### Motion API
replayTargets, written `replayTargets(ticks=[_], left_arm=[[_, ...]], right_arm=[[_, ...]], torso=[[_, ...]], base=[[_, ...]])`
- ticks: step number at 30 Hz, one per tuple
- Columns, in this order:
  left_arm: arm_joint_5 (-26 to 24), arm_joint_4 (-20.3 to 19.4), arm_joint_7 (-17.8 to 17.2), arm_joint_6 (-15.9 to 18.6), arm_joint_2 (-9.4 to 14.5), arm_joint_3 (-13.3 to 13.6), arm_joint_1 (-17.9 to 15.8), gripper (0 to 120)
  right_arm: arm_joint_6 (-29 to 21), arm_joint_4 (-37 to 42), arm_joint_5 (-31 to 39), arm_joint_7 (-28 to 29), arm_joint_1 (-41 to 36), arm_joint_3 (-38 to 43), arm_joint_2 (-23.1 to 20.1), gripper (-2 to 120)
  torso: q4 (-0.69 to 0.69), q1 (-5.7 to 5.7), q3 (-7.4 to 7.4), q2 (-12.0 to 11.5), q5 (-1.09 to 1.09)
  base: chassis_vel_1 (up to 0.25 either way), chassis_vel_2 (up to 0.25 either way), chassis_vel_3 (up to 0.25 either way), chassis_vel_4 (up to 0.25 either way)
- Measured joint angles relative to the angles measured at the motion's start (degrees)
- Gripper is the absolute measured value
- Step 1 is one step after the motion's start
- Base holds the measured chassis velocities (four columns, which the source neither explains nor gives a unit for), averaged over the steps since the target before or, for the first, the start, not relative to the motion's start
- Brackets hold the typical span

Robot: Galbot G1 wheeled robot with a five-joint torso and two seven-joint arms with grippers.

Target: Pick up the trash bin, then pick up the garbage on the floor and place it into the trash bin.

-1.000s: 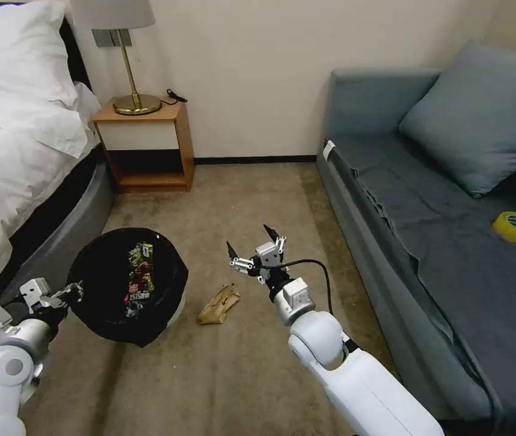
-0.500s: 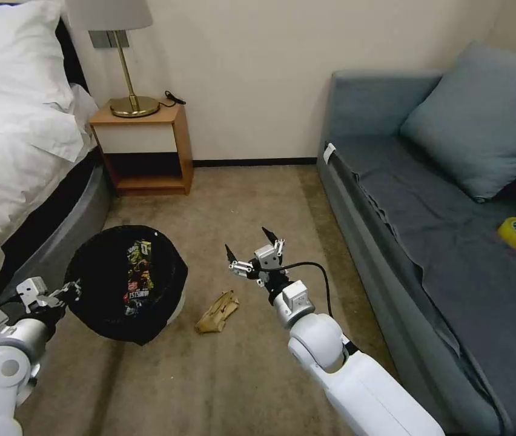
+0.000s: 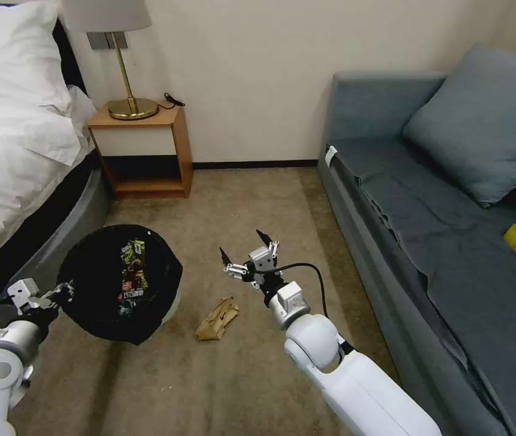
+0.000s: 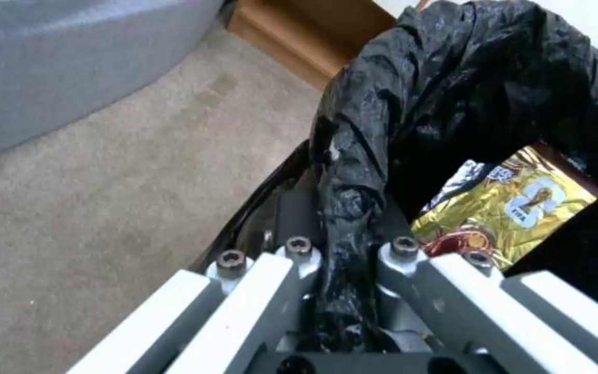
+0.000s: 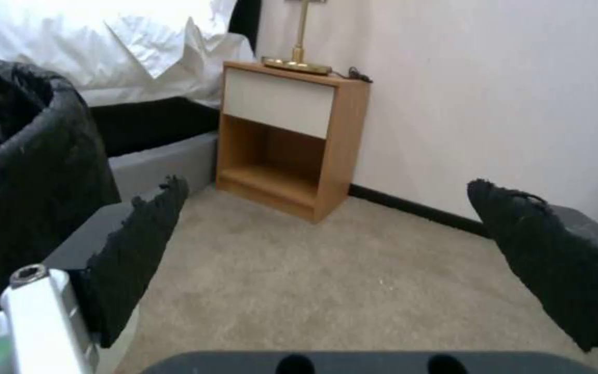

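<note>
The trash bin (image 3: pixel 119 284), already carrying wrappers, is held off the carpet (image 3: pixel 221 200) at its black-lined rim, on which the left gripper (image 3: pixel 58 292) is clamped. The tan scrap (image 3: pixel 217 318) is seen on the carpet at about seven o'clock from the right gripper (image 3: pixel 243 255), the nearer one, whose fingers are spread wide and empty. Its long axis runs roughly one-to-seven o'clock. Open carpet surrounds it; the bin lies at nine o'clock, the sofa (image 3: pixel 355 200) at three.
</note>
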Motion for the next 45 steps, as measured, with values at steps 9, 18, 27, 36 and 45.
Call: replayTargets(ticks=[9,18,27,36,45], left_arm=[[-0.23,0.57,0.19,-0.02,0.23,-0.53,-0.08,4],[-0.36,1.1,0.29,-0.05,0.52,-0.13,-0.69,4],[-0.43,1.69,0.51,-0.09,0.54,-0.03,-0.86,4],[-0.24,2.71,1.48,-0.33,0.65,0.01,-0.65,4],[-0.57,3.42,2.75,-0.65,1.72,-1.56,0.3,4]], right_arm=[[-0.14,-0.79,0.69,-0.37,0.51,-0.19,0.52,100],[-0.26,-1.35,0.92,-0.38,0.67,-0.02,0.7,100],[0.67,-3.52,1.14,-0.49,1.04,-0.91,1.24,100],[-2.03,-10.41,11.71,2.01,6.52,-8.1,1.88,100],[-18.68,-17.34,38.86,21.69,16.86,-19.12,6.05,100]], torso=[[0.0,0.0,0.0,0.0,0.0],[-0.01,0.0,0.0,-0.01,0.0],[0.0,0.0,0.0,-0.01,0.0],[0.0,0.0,0.0,0.0,0.0],[0.0,0.0,0.0,-0.01,-0.01]], base=[[-0.056,0.056,0.05,-0.05],[-0.079,0.075,0.067,-0.08],[-0.061,0.062,0.058,-0.06],[-0.006,0.004,0.004,-0.004],[0.0,0.0,0.0,0.0]])
